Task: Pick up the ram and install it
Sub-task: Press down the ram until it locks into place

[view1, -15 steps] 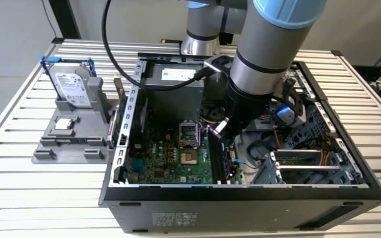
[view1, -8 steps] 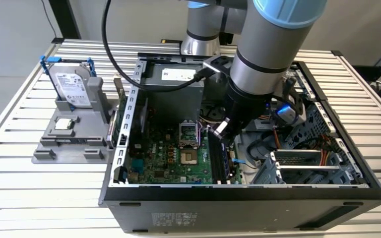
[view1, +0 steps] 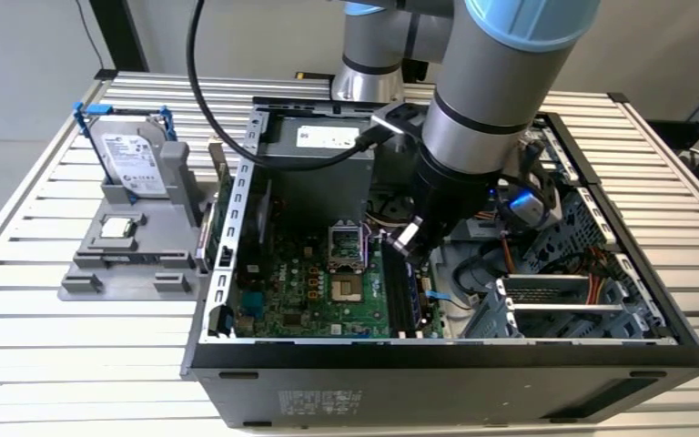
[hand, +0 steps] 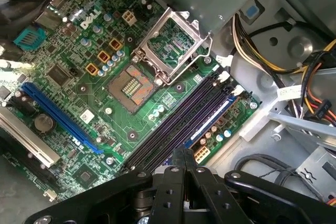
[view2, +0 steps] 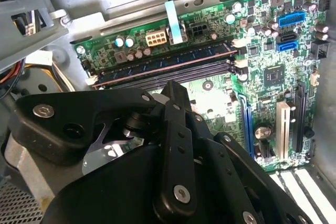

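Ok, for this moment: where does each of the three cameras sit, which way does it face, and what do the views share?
Exterior view: off the arm, above, looking down into the open black computer case; grey robot arm reaches in.
Second wrist view: on the arm, looking past the black gripper at the green motherboard and a dark blue-green ram stick sitting in a slot.
First wrist view: on the arm, from another side, facing the motherboard's open silver processor socket.
Shared: both wrist views show the long black memory slots.

A slatted metal table (view1: 34,273) carries an open computer case (view1: 447,364) and, seemingly, a grey fixture (view1: 131,250).
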